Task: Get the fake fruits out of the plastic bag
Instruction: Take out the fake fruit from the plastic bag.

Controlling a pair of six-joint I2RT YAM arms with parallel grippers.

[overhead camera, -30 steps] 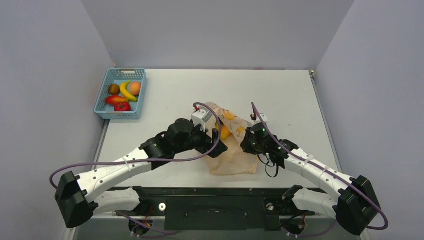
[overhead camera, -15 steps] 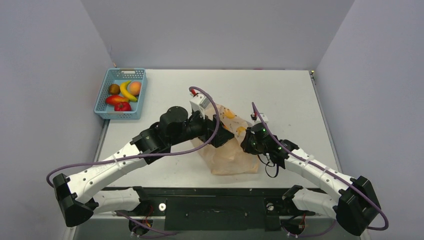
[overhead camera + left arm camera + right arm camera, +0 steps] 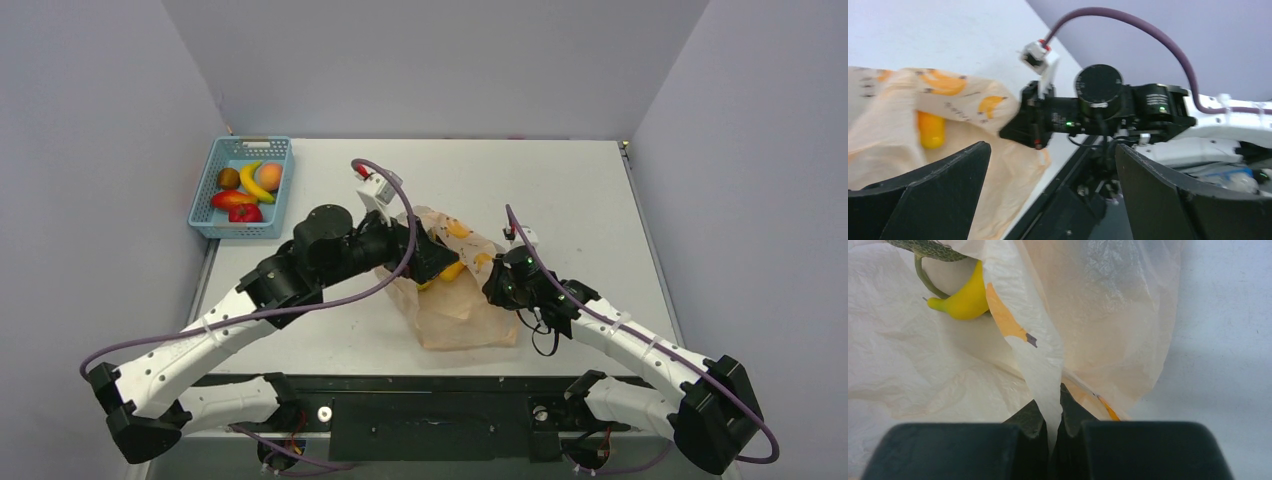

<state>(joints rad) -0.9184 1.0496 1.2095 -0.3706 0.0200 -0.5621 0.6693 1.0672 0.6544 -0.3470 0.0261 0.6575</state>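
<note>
Plainly, the peach-orange plastic bag [image 3: 460, 305] sits on the white table [image 3: 560, 180] close to its near edge, a little right of the middle, with its mouth facing the far-left corner. Both arms reach towards it.

The left gripper [image 3: 432, 260] is raised high above the bag. In the left wrist view its 2 black fingers [image 3: 923, 200] stand wide apart with nothing between them, and the gap frames the bag [image 3: 893, 125] and the right arm's wrist.

The right gripper [image 3: 497, 283] is at the bag's right side. In its own camera the jaws are pressed together on a thin fold of the bag's film [image 3: 1050, 390], which rises from between the tips.

A yellow fruit [image 3: 965, 300] lies inside the bag; it also shows through the film in the left wrist view [image 3: 930, 131] and as a yellow patch just beside the left gripper from above [image 3: 450, 272]. Touching it at the top of the right wrist view is the edge of a green netted fruit [image 3: 928, 247] with a curved stem.

A blue mesh basket [image 3: 205, 215] stands at the far-left corner, well apart from the bag. It holds a banana [image 3: 255, 182], a peach-orange fruit [image 3: 270, 177], a brown fruit [image 3: 229, 178] and 2 red pieces [image 3: 234, 199].
</note>
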